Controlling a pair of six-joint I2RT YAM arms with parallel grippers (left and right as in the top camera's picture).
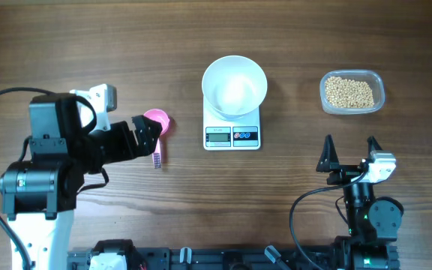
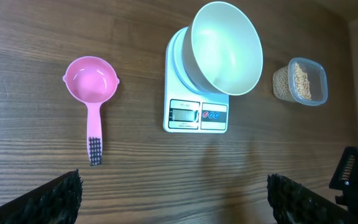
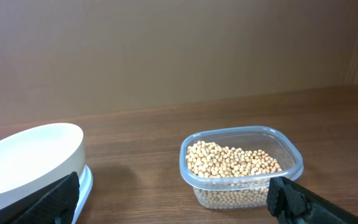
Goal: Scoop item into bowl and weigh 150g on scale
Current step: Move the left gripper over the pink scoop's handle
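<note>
Right now my left tool (image 1: 150, 132) hangs with its fingers spread wide and nothing between them. It is high above the pink scoop (image 1: 157, 121), which lies flat on the worktop (image 1: 88, 45). From my left wrist view, the scoop's round cup points away from me, its dark-tipped handle points toward me, and both fingers are clear of it. To the scoop's right stands the scale (image 1: 232, 136), with its display and button panel on the near edge; the reading is too small for me to make out. The white bowl (image 1: 235, 84) rests on top of the scale, upright, its inside smooth and plain. Farther right, well apart from the scale, the clear tub (image 1: 381, 94) holds the beans (image 1: 349, 91) in a tan layer across its bottom. My right tool (image 1: 349, 142) is near my side of the worktop, in line with the tub, fingers also spread wide and gripping nothing.
</note>
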